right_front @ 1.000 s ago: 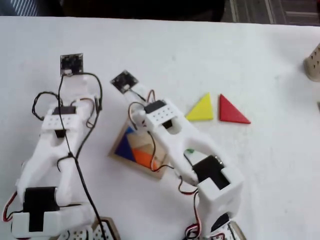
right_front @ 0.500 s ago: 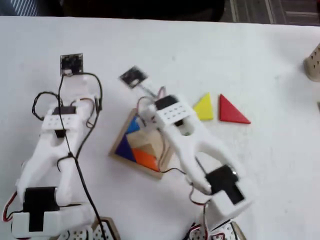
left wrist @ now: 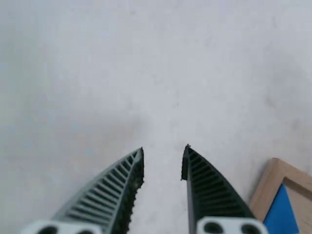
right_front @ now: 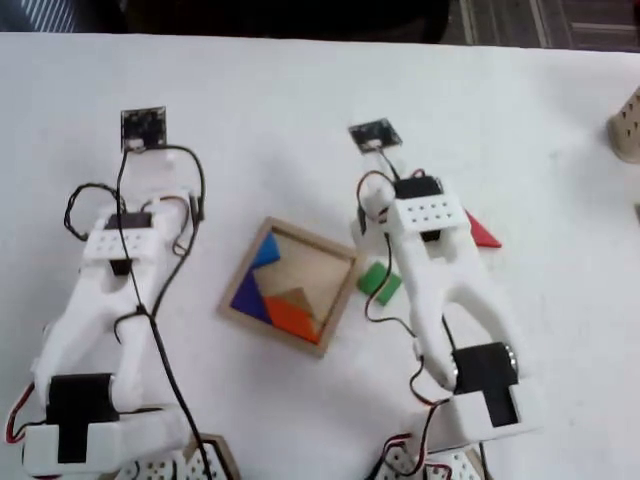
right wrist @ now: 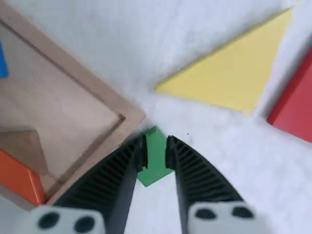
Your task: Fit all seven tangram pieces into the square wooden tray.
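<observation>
White table (right_front: 300, 100), wooden tray (right_front: 335, 253) part-filled at centre: we judged the green piece (right wrist: 155, 158) the next pick.
Right gripper (right wrist: 155, 142) stood over it beside the tray corner, jaws narrowly apart, empty; we needed descent, then closure. Left gripper (left wrist: 163, 148) sat apart, empty.

- Desk (right_front: 300, 90) brightly and evenly lit from above; white surface near washed out, no hard glare spot.
- High view: faint, soft-edged shadows under both arms.
- Left wrist view: diffuse grey shadow on the desk ahead of the left gripper (left wrist: 164, 147).
- Right wrist view: soft shadow beneath the right gripper (right wrist: 156, 137), dimming the green piece (right wrist: 155, 165).
- Room beyond the far desk edge is dark.
</observation>
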Robot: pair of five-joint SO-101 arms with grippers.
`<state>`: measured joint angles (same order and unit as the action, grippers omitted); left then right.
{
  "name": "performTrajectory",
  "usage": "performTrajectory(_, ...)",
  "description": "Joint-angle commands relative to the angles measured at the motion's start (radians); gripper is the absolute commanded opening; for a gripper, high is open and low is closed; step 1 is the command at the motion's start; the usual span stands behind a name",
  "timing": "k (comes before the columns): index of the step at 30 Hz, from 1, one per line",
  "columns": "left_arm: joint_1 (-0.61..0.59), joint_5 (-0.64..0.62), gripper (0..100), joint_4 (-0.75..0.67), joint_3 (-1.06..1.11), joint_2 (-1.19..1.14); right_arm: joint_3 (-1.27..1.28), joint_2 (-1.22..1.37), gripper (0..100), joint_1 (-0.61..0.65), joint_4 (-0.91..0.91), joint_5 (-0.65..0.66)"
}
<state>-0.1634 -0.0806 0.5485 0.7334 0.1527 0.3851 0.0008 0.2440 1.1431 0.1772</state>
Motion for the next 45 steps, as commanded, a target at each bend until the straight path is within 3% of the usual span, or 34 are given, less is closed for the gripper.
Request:
performTrajectory(1,0.002,-0.003,15,-0.032,-0.009,0.047,0.038,-0.079,15.4,0.024,0.019,0.041)
performTrajectory(16,0.001,-0.003,15,-0.029,-0.009,0.045,0.313,-0.228,17.0,0.059,-0.174,0.118)
performTrajectory(22,0.002,-0.003,15,-0.029,-0.009,0.044,0.356,-0.226,31.2,0.061,-0.179,0.184)
performTrajectory(33,0.002,-0.003,15,-0.029,-0.009,0.042,0.422,-0.209,26.2,0.058,-0.326,0.242)
performTrajectory(42,0.002,-0.003,15,-0.026,-0.008,0.041,0.318,-0.062,25.7,0.059,-0.248,0.319)
performTrajectory(45,0.001,-0.003,15,-0.026,-0.008,0.041,0.313,-0.056,18.3,0.058,-0.248,0.318)
